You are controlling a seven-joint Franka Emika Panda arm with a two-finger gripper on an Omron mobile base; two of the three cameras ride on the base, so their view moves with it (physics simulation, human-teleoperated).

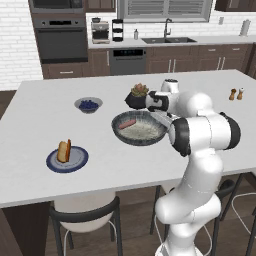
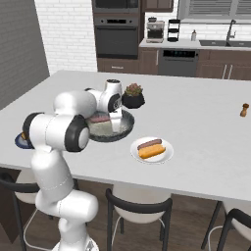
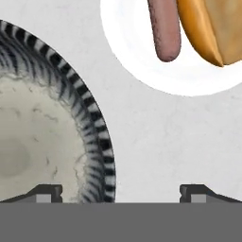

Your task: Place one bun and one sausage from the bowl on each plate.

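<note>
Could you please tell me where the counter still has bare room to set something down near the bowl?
Bare counter lies between the bowl and the blue plate, and beyond the white plate towards the shakers. It is crowded behind the bowl, where the plant pot stands.

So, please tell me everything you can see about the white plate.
The white plate is flat, round and plain, with a smooth, glossy look. It lies level on the pale counter, close to the big bowl but apart from it, as the hand view shows. On it lie one sausage and one bun, side by side. The gripper is open above the gap and touches nothing.
</note>
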